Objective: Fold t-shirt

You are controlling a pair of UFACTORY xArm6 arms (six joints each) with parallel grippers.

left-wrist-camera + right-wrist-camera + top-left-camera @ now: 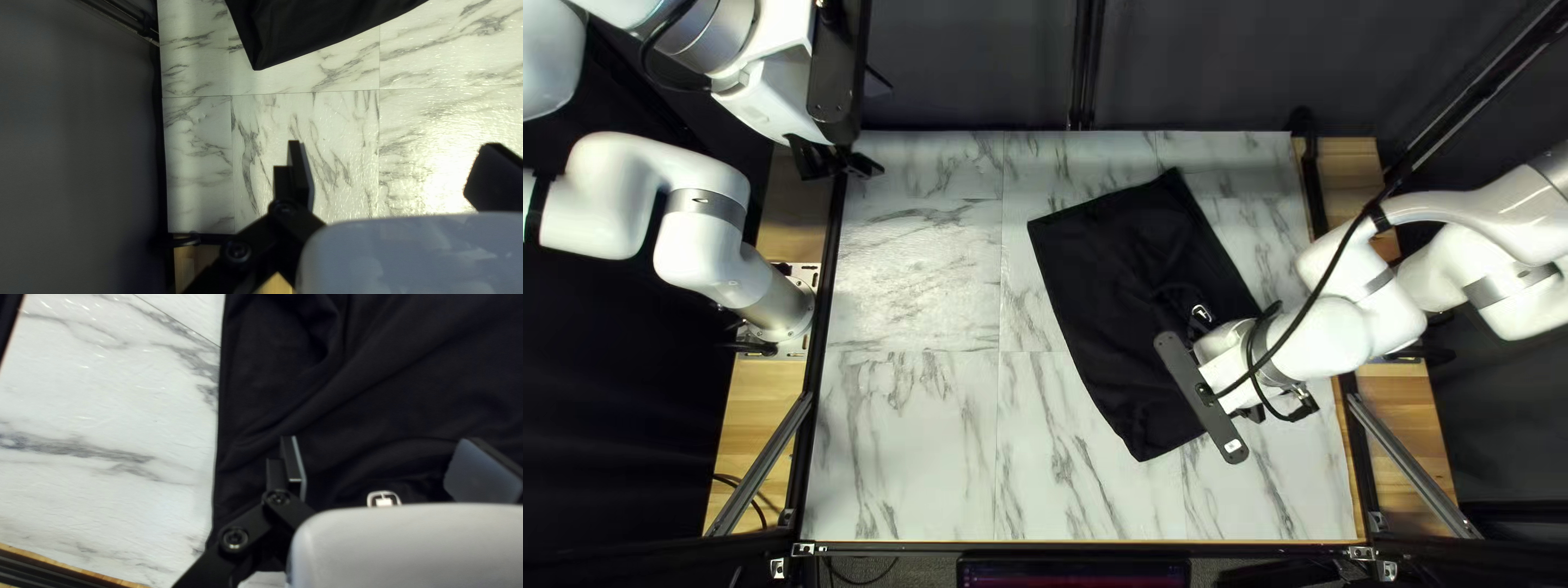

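Note:
The black t-shirt (1111,272) lies folded into a long slanted panel right of the table's middle, a small white logo beside my right gripper (1167,310). That gripper is over the cloth; in the right wrist view the right gripper (376,465) has its fingers wide apart above the t-shirt (381,392), logo between them. My left gripper (844,166) hangs at the table's far left corner, away from the shirt. In the left wrist view the left gripper (389,169) is spread over bare marble, with a corner of the t-shirt (305,27) ahead.
The marble-patterned table (904,436) shows bare surface left of the shirt and along the near edge. Dark rails and wooden strips (757,436) border both sides. A dark curtain (1220,65) hangs behind the far edge, and a black cable (1334,261) loops along my right arm.

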